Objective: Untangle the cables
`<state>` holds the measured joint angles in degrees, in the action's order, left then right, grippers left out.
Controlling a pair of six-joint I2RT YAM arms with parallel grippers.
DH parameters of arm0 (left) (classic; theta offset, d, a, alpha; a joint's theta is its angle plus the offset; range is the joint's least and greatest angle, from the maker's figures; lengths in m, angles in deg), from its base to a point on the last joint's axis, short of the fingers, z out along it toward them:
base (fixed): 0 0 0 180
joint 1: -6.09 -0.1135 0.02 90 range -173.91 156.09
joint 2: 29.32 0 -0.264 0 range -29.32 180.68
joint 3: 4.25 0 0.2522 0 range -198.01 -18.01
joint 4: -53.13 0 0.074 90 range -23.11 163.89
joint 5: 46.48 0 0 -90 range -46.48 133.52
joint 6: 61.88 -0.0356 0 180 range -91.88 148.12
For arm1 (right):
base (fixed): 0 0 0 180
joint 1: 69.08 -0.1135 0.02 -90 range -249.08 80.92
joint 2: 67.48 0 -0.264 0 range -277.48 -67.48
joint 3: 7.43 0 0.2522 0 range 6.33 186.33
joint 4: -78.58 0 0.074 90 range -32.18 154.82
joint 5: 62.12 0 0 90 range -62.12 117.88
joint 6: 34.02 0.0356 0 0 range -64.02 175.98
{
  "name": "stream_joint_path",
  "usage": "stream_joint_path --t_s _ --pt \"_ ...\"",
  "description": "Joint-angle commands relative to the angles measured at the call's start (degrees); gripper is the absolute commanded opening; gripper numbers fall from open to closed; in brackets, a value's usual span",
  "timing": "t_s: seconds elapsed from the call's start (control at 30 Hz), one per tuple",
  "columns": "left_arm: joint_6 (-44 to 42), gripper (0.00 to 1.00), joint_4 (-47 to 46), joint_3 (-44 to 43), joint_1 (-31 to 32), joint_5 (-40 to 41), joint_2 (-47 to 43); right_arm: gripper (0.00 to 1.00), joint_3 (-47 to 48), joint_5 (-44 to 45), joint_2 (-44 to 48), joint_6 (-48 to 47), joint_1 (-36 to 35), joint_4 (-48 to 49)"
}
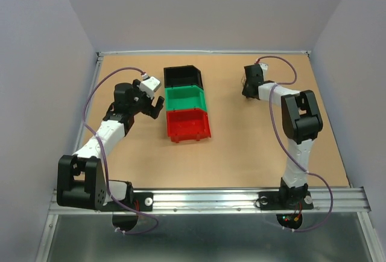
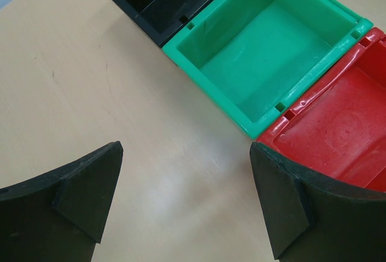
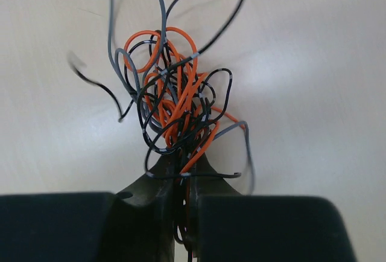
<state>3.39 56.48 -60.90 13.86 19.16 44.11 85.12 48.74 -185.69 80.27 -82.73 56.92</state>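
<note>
Right gripper (image 3: 181, 174) clamps on the cables (image 3: 175, 108), an orange, black and grey knot fanning just ahead of its fingertips. No strand is freed yet; left gripper (image 2: 187, 171) hangs spread and empty

Left gripper (image 2: 186, 153) hung above table (image 2: 90, 87), jaws spread wide. Two dark fingers (image 2: 78, 195) filled lower corners of view, one at left, one at right, with tan tabletop showing between them. Three open-topped bins sat in row, side walls touching, running diagonally from top centre to right edge: black bin (image 2: 158, 8), then green bin (image 2: 265, 57), then red bin (image 2: 344, 123). Right finger overlapped red bin's near part in view. Black interior was too dark to read.
</note>
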Motion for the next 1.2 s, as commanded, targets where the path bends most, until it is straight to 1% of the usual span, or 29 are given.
stream_joint_path --t_s 0.0,0.07,0.1,0.13,0.2,0.23,0.27,0.3,0.4,0.43,0.53,0.57,0.6,0.63,0.67,0.7,0.73,0.87,0.97,1.03,1.1,1.13,1.17 --pt "-1.2 0.99 -1.19 -1.58 0.4 -1.3 -2.32 0.02 1.38 -5.39 3.23 0.58 -0.67 -1.33" --pt "-1.2 0.99 -1.19 -1.32 0.4 -1.57 -2.85 0.02 -1.07 -4.26 6.4 0.14 -3.39 -1.24" --pt "-1.28 0.99 -1.19 -1.14 0.49 -1.66 -3.2 0.01 -1.96 -3.38 10.33 -0.12 -4.71 -1.33" --pt "-1.37 0.99 -1.19 -1.05 0.49 -2.18 -3.46 0.01 -3.27 -2.68 12.46 -0.39 -7.68 -1.41" --pt "-1.37 0.99 -1.19 -0.79 0.49 -2.53 -3.73 0.01 -7.92 -2.14 17.12 0.22 -10.51 -1.42" --pt "-0.94 0.99 -1.19 -0.79 0.49 -2.71 -3.91 0.01 -9.86 -2.75 22.19 1.53 -12.87 -1.5" --pt "-0.85 0.99 -1.27 -0.79 0.58 -2.88 -3.82 0.01 -11.88 -4.24 24.76 2.42 -13.59 -1.5" --pt "-0.58 0.99 -1.27 -0.79 0.58 -3.23 -3.82 0.01 -16.34 -5.03 30.09 3.73 -14.99 -1.5" --pt "-0.14 0.99 -1.45 -1.14 0.93 -2.98 -3.03 0.01 -23.21 -5.22 38.11 5.06 -16.05 -0.8" --pt "0.03 0.99 -1.54 -1.4 1.19 -2.54 -2.24 0.01 -28.11 -5.22 43.1 5.67 -16.14 0.42" --pt "1.26 0.98 -2.06 -2.02 1.98 -0.35 0.13 0.06 -36.03 -7.14 49.64 6.81 -16.06 4.89" --pt "2.13 0.97 -2.41 -2.63 2.42 0.27 0.92 0.14 -36.76 -9.24 52.18 6.82 -16.06 5.35" --pt "2.58 0.95 -2.5 -2.89 3.03 0.89 2.49 0.28 -37.03 -9.96 52.82 6.99 -16.06 5.53" --pt "3.02 0.95 -2.85 -3.24 3.48 1.59 3.38 0.49 -36.86 -10.83 53.52 6.91 -16.06 5.44" --pt "3.28 0.94 -3.64 -3.42 3.74 2.81 4.17 0.67 -36.6 -10.93 54.05 6.82 -16.06 5.35" --pt "3.46 0.93 -3.91 -3.6 4.09 3.17 4.96 0.94 -36.77 -10.06 55.36 6.91 -16.06 5.35" --pt "3.81 0.92 -4.17 -3.86 4.7 4.22 6.62 1.0 -36.95 -9.18 55.89 7.17 -16.06 5.35" --pt "4.43 0.88 -4.53 -7.36 5.76 6.34 11.9 1.0 -37.56 -8.91 57.48 7.17 -16.06 5.35" --pt "6.01 0.82 -3.56 -10.53 6.2 6.78 16.91 1.0 -37.3 -8.73 57.48 7.08 -16.06 5.44" --pt "6.71 0.72 -1.55 -14.4 6.29 6.96 21.3 1.0 -37.39 -8.91 57.39 7.0 -16.06 5.44" --pt "6.89 0.59 0.82 -18.44 6.29 7.83 24.55 1.0 -37.3 -8.56 57.48 7.0 -16.06 5.44" --pt "6.98 0.44 1.44 -19.76 6.29 9.58 27.44 1.0 -37.39 -8.38 57.74 6.82 -16.14 5.44" --pt "7.06 0.38 2.41 -21.95 6.29 10.64 28.86 1.0 -37.39 -8.21 58.01 6.82 -16.06 5.35"
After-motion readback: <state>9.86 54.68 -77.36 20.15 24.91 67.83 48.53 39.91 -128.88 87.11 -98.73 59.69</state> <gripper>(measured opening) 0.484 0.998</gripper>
